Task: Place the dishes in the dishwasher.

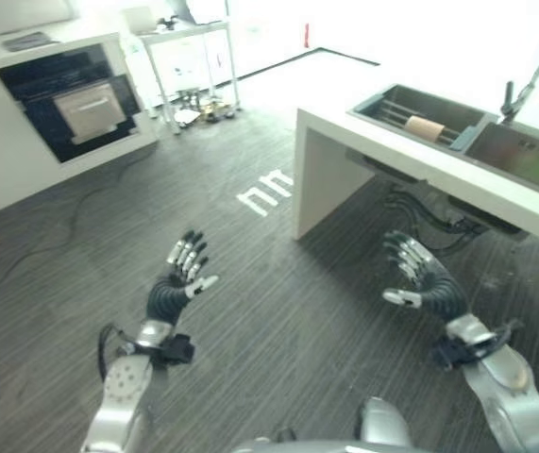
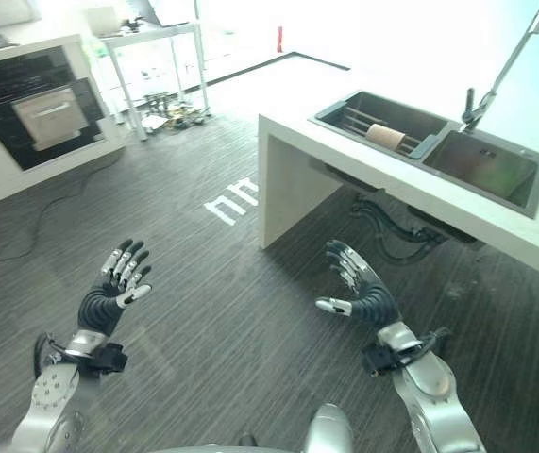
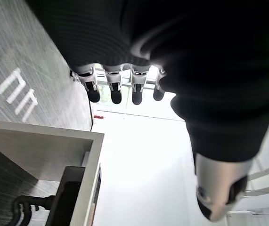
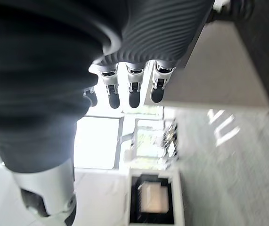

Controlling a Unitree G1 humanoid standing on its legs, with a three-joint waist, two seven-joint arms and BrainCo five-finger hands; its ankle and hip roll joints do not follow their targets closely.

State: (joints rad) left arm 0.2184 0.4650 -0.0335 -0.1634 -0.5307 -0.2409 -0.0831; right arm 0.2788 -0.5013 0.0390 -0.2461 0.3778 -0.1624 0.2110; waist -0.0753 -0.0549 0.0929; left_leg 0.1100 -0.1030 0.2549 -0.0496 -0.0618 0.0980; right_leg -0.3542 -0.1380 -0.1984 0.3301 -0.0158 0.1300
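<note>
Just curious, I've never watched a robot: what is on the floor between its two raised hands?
Nothing: in the left eye view, bare dark striped floor separates the left hand from the right hand.

A white counter point(image 2: 363, 179) carries a double sink point(image 2: 481, 160) holding what looks like a tan cup point(image 2: 384, 138).

I see my left robot hand point(image 1: 182, 274) and right robot hand point(image 1: 418, 276) held over the dark striped floor point(image 1: 278, 321), fingers relaxed and holding nothing. Ahead on the right, a white counter point(image 1: 392, 151) carries a double sink point(image 1: 467, 137) with a beige cup point(image 1: 426, 127) in its left basin. Far left stands a dishwasher point(image 1: 75, 99), its door shut.
</note>
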